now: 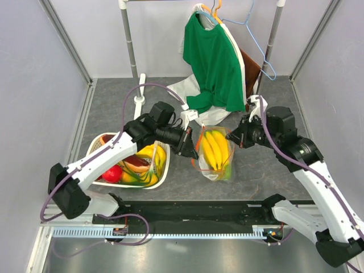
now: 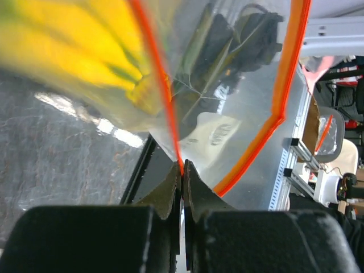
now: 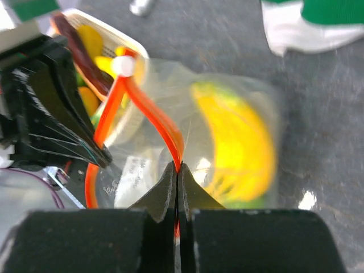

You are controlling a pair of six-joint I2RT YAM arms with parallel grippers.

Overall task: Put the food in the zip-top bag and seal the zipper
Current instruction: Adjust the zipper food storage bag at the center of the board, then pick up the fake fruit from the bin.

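My left end effector (image 1: 191, 147) and right end effector (image 1: 238, 136) hold the clear floppy plastic zip-top bag (image 1: 211, 165) between them over the grey bench (image 1: 267, 176), yellow toy bananas (image 1: 215, 149) inside. The wrist views show me both closed tight on its thin orange-red zipper strip (image 3: 149, 116).

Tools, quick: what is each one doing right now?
Left tool: closed, pinching the zipper.
Right tool: closed, pinching the zipper too.
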